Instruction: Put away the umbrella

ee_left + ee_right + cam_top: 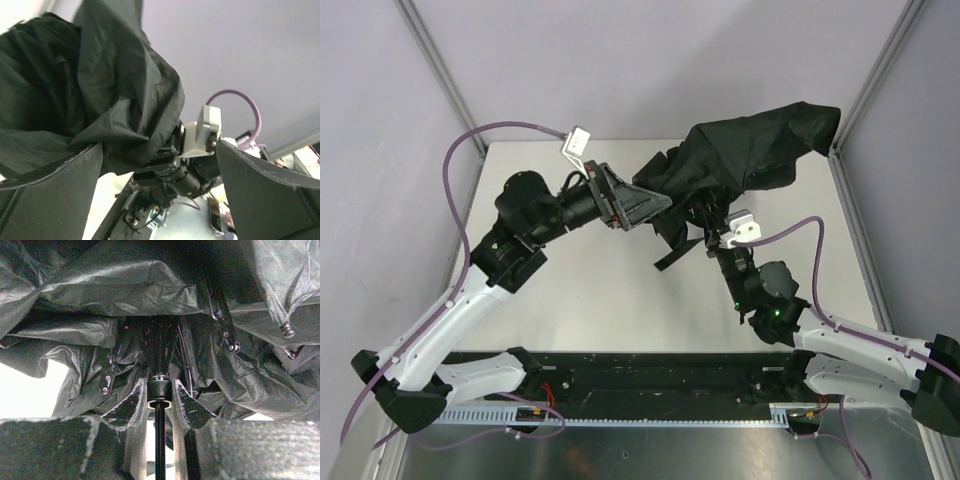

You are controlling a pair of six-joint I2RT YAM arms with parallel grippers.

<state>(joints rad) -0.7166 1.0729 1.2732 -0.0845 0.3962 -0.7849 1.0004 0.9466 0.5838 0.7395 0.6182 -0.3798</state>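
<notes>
The black umbrella (750, 145) is half-collapsed, its crumpled canopy held above the table's far right. A black strap (675, 257) hangs from it. My right gripper (160, 390) is shut on the umbrella's black runner collar on the thin shaft (159, 440), with canopy folds (125, 285) and ribs bunched above. In the top view the right gripper (712, 232) is tucked under the canopy. My left gripper (655, 205) is open, jaws wide, at the canopy's left edge. In the left wrist view the fabric (90, 90) lies beyond the left finger (50, 200).
The white table (590, 300) has grey walls and metal posts at its sides. A black rail (650, 375) runs along the near edge. The right arm's wrist (185, 170) with its white camera mount (205, 130) lies close in front of the left gripper.
</notes>
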